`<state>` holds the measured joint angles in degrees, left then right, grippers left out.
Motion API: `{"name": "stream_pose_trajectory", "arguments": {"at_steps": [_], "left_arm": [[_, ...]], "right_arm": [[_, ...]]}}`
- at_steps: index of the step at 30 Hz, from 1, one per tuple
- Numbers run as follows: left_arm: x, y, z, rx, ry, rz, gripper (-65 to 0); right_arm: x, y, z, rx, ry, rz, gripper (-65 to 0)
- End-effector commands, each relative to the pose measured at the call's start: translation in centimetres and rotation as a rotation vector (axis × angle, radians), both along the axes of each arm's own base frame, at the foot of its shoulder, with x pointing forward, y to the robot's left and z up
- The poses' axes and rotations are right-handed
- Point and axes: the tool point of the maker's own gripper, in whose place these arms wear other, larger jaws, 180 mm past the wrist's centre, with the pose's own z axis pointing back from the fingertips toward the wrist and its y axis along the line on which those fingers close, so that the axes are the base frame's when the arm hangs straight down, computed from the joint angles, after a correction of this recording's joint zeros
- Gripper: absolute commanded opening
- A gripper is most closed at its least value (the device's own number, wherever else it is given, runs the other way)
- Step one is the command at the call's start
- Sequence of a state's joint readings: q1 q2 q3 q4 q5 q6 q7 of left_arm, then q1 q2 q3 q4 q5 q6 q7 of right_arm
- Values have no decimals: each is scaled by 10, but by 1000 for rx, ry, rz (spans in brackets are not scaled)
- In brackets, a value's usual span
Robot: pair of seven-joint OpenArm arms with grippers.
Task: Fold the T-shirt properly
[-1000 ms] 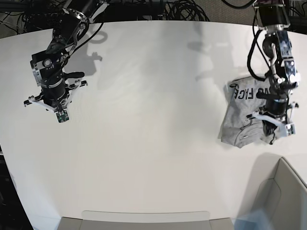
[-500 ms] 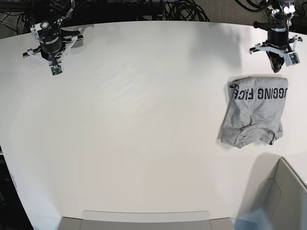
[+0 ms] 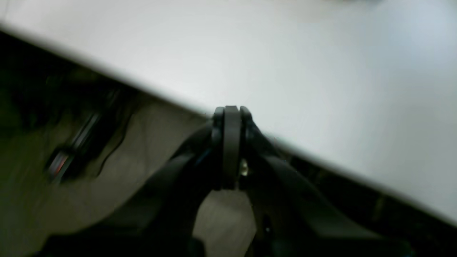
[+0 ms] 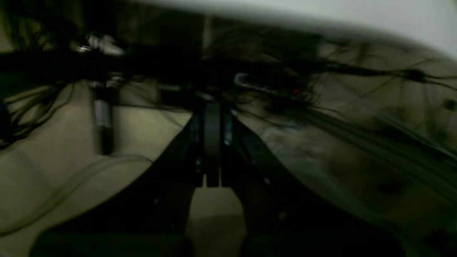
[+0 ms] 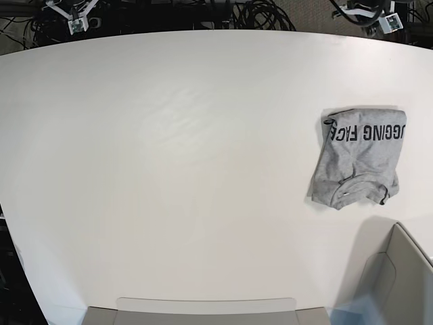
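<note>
I have the T-shirt [image 5: 358, 157] lying near the right edge of the counter [image 5: 189, 169], about midway along that edge, folded into a compact packet with black block lettering facing up across its far band. My worry is that the packet is not tidy: the near end bunches into curved ridges around what looks like the ribbed neck, and the near corners sit uneven, so soft cotton like this could spring open or slump if it is nudged. It also lies close to the counter's right edge, so a careless drag could pull a layer askew. If I call the task finished here, the fold may not pass as proper. The fabric is heather grey, matte and limp, roughly rectangular, widening a little toward me. The counter is smooth, white and faintly glossy, with a curved far edge. A pale bin [image 5: 399, 277] sits at the near right corner, apart from the shirt. The left claw [image 3: 231, 117] is pressed shut on nothing, hanging over the counter's edge with dark floor beneath. The right claw [image 4: 211, 110] is likewise fully closed and empty, off the counter above a blurred tangle of cables [image 4: 285, 89]. Both wrist views are smeared, so finer detail escapes me.
</note>
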<state>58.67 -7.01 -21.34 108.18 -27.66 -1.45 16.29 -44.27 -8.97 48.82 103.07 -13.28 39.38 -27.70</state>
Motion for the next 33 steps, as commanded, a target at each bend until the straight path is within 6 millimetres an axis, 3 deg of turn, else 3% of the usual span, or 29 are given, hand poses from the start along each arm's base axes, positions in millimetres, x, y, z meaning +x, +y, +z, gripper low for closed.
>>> {"name": "stream_pose_trajectory", "arguments": {"at_steps": [1,5,9,13,16,18,19,21,23,25,27,30,33], "left_arm": [[-7,3,-3,9,14,-3,-650],[-53,-14,-58,-32,130,-2,-650],[-95,-45,-121,-32,252,-100,-650],[-143,-49,-186,-71,422,-24,-650],[-178,-54,-219,-75,529,20,-650],[-191,-61,-231,-67,576,35,-650],[-195,-54,-232,-47,600,38,-650],[-119,-36,-240,9,429,19,-650],[-72,-21,-241,34,355,15,-650],[-68,-17,-245,19,386,26,-650],[-74,-18,-248,1,431,37,-650],[-87,-24,-251,-29,489,49,-650],[-92,-30,-254,-56,525,59,-650]], "right_arm": [[-12,8,-14,63,-9,-21,-650],[-38,31,-66,221,-45,-119,-650],[-44,24,-107,246,-30,-211,-650],[-42,-2,-139,230,18,-279,-650],[-41,-20,-154,246,37,-334,-650],[-39,-22,-161,273,54,-345,-650],[-41,-17,-166,292,77,-334,-650],[-47,-11,-175,288,133,-291,-650],[-62,-29,-188,116,209,-230,-650],[-68,-50,-193,-78,265,-116,-650],[-58,-84,-185,-319,255,-31,-650],[-35,-133,-151,-682,174,-36,-650],[-26,-148,-128,-857,136,-40,-650]]}}
